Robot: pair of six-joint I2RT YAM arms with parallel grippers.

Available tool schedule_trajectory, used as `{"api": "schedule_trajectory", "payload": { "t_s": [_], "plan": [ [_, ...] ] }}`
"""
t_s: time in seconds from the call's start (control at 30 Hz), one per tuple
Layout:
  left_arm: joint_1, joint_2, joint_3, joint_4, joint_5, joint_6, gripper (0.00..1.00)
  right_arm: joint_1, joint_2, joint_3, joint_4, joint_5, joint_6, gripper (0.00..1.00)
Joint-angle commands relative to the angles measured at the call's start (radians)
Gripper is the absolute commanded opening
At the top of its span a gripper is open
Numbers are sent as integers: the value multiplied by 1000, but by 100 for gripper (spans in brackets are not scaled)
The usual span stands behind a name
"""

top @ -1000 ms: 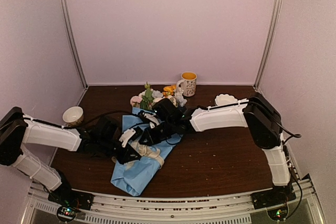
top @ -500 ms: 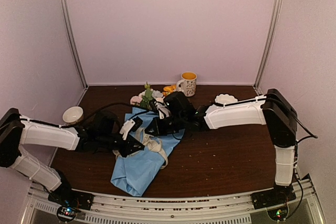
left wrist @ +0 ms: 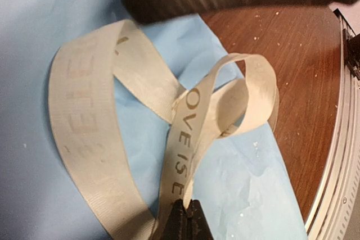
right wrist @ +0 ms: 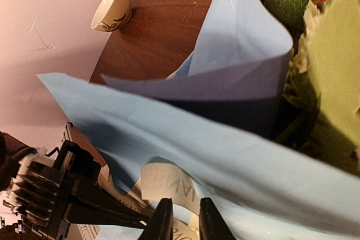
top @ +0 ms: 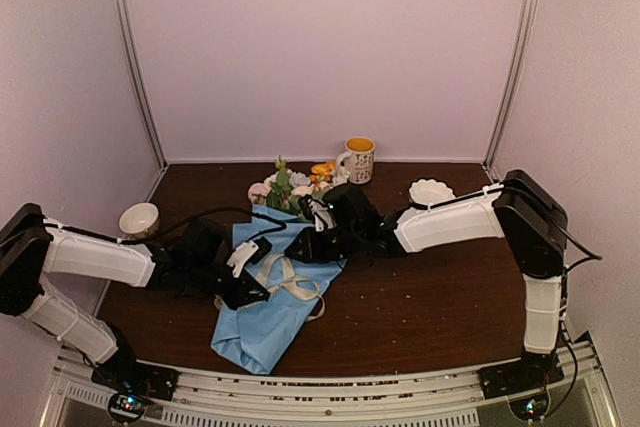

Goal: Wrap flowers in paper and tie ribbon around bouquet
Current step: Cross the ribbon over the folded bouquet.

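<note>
The left gripper (left wrist: 187,217) is pressed together on one strand of the ribbon (left wrist: 190,102), low beside the paper (left wrist: 50,15), and it has barely shifted. The change is on the other side. The right gripper (right wrist: 184,221) was closed and working close against the left one a moment ago. It has since drawn back toward the flowers (top: 288,187), and its jaws now stand slightly apart with nothing visibly between them. It seems to have just let go. The ribbon, bunched under both grippers a second ago, now lies in loose crossed loops on top of the bouquet (top: 255,325), with its printed lettering showing. By the look of it the tie is only laid out, not drawn snug, so pulling it tight is probably still ahead. The bouquet runs slantwise on the table (top: 430,297). Its blooms lie toward the far edge just beside the mug (top: 358,159), and its paper tail reaches close to the near edge, so there is little slack that way. A bowl (top: 139,219) sits near the left edge by the left arm, and a white dish (top: 430,190) sits toward the far right corner. The bare wood to the right of the bouquet, toward the near right corner, gives the most room to pull a strand out.
</note>
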Motion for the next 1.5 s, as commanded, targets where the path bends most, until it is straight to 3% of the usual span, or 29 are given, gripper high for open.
{"api": "schedule_trajectory", "payload": {
  "t_s": [0.0, 0.23, 0.53, 1.0, 1.1, 1.23, 1.47],
  "plan": [
    [0, 26, -4, -25, -4, 17, 0, -13, -12, 57, -26, -3, -54, 21],
    [0, 22, -1, -25, -6, 20, 0, -10, 51, 157, -140, -20, -139, 27],
    [0, 26, -1, -23, -6, 20, 0, -5, -1, 61, -73, -66, -158, 33],
    [0, 28, 2, -25, -4, 22, 0, 24, 104, 153, -129, -29, -170, 38],
    [0, 23, 1, -25, -5, 20, 0, 24, 106, 161, -145, -22, -182, 31],
    [1, 26, -1, -25, -4, 20, 0, 23, 96, 152, -134, -29, -172, 1],
    [0, 21, 1, -33, -11, 22, 0, -22, -59, 31, 7, 17, -105, 0]
  ]
}}
